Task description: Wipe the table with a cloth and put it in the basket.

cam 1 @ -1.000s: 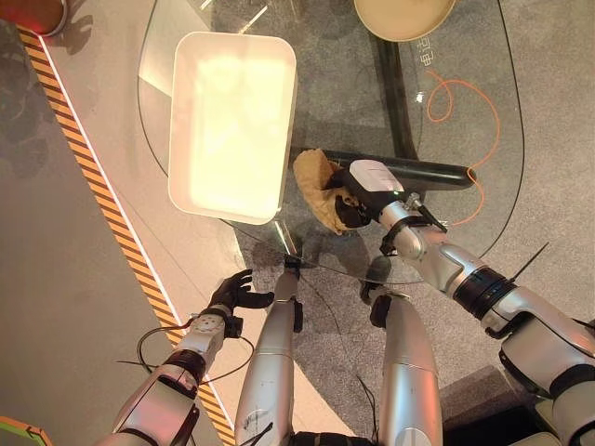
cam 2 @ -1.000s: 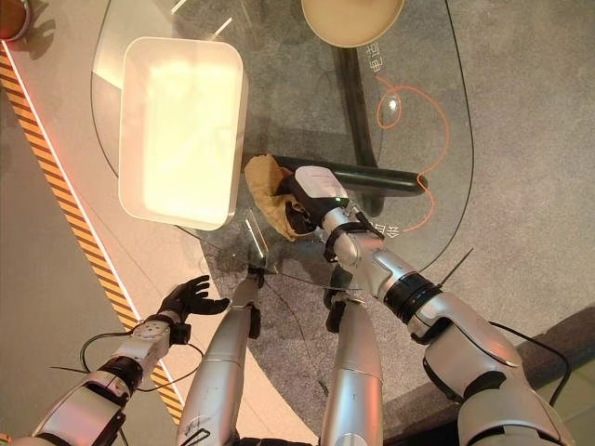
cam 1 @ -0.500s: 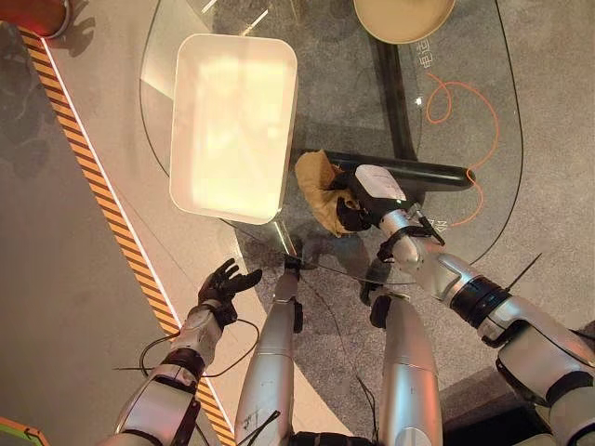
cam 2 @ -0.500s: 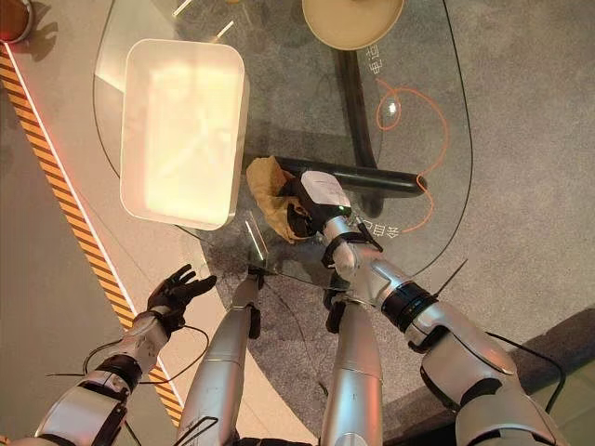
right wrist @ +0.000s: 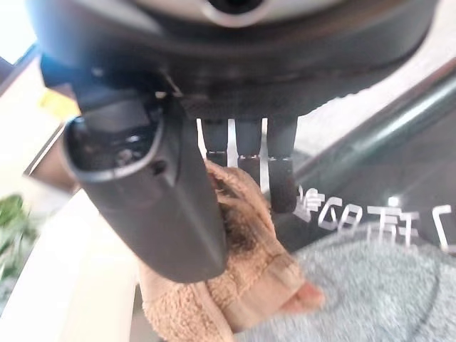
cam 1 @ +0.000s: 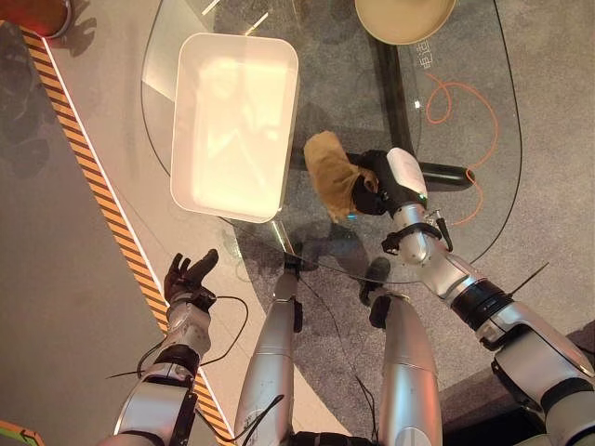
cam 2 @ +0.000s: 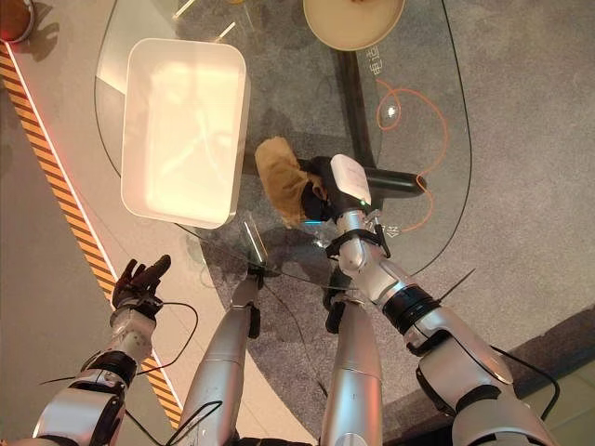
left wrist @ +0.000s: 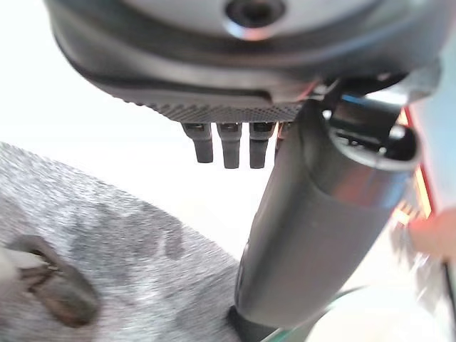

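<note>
Right wrist view: my right robot hand (right wrist: 214,171) pinches tan fuzzy cloth (right wrist: 235,285), bunched, above glass surface (cam 1: 465,232) beside white rectangular basket (cam 1: 232,121). Soft, limp, light; I'd keep bunch grip. Left robot hand (cam 1: 189,277) relaxed, empty.

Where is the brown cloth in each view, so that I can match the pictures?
Left eye view: cloth centre, right of the white basket, in the right hand.
Right eye view: cloth centre, same neighbours.
Right wrist view: cloth between thumb and fingers.
Left wrist view: not in it.
Shared landmark: the basket.
</note>
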Robot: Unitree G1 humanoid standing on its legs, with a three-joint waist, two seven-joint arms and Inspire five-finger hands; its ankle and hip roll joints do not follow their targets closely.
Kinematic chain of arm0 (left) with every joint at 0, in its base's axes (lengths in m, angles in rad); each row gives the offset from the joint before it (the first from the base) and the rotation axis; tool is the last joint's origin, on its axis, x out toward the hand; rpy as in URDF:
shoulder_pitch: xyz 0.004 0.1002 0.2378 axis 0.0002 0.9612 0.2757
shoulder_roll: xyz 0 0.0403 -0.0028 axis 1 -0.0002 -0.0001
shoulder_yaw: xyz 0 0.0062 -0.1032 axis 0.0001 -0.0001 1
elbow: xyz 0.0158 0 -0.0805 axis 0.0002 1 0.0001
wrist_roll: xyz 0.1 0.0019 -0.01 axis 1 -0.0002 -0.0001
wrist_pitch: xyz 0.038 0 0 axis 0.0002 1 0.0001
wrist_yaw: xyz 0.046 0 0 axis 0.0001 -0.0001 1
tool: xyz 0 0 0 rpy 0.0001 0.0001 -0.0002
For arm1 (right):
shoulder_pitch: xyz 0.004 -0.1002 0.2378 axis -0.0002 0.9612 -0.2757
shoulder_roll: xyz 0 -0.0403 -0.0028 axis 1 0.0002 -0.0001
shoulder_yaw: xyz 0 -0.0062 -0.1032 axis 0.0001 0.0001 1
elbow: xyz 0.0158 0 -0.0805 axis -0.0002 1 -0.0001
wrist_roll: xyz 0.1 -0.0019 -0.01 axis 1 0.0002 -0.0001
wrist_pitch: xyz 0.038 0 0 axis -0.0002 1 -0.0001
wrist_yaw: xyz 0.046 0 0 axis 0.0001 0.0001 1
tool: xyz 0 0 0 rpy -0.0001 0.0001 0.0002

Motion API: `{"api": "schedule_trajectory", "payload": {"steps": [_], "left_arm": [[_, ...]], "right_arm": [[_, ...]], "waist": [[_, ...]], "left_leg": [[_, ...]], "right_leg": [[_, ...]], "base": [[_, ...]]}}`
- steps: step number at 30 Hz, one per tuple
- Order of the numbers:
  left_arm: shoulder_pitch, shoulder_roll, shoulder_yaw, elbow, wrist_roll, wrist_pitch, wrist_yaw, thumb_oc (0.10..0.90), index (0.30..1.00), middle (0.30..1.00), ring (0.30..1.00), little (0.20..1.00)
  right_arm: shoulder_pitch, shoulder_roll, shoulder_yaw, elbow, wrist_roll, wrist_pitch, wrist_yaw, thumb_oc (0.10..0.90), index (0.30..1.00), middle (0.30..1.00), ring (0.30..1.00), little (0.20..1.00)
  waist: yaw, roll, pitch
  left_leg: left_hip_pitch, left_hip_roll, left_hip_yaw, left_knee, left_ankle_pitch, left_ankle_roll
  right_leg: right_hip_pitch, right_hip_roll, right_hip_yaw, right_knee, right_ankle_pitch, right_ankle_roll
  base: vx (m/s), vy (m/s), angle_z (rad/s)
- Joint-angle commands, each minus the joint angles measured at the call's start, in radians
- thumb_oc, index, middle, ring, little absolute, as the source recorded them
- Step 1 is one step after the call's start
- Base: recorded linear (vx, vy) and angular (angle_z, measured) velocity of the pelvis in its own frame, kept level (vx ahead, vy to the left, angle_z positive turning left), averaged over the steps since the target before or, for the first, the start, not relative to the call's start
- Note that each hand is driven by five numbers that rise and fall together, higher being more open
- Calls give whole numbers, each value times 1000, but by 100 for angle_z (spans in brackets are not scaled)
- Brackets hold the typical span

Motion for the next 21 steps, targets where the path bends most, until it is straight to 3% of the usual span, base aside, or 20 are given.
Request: {"api": "schedule_trajectory", "payload": {"steps": [1, 4, 12, 21], "left_arm": [[46, 42, 70, -11, -96, -134, 39, 800, 900, 900, 900, 900], [53, 43, 104, -61, -180, -204, 20, 800, 900, 900, 900, 900], [62, 72, 165, -150, -355, -304, -97, 800, 900, 900, 900, 900], [56, 91, 193, -350, -383, -385, -196, 800, 900, 900, 900, 900]], "right_arm": [[-39, 15, -117, -194, 9, -89, -119, 100, 300, 300, 300, 200], [-19, 11, -160, -251, 28, -101, -128, 100, 300, 300, 300, 200], [36, -11, -233, -353, 44, -126, -113, 100, 300, 300, 300, 200], [93, -19, -303, -455, 12, -151, -72, 100, 300, 300, 300, 200]], "waist": [[5, -32, -23], [2, -32, -23], [-10, -22, -23], [-17, -15, -23]], "left_leg": [[-15, -43, 56, 132, -127, 56], [-14, -45, 54, 133, -129, 59], [-4, -47, 59, 130, -130, 60], [3, -46, 66, 130, -135, 58]], "right_leg": [[15, 34, 28, -163, 122, 55], [14, 37, 30, -155, 116, 52], [20, 36, 40, -148, 103, 48], [28, 34, 46, -142, 90, 45]], "base": [[0, 0, 0], [0, 0, 0], [0, 31, 0], [0, 15, 0]]}}
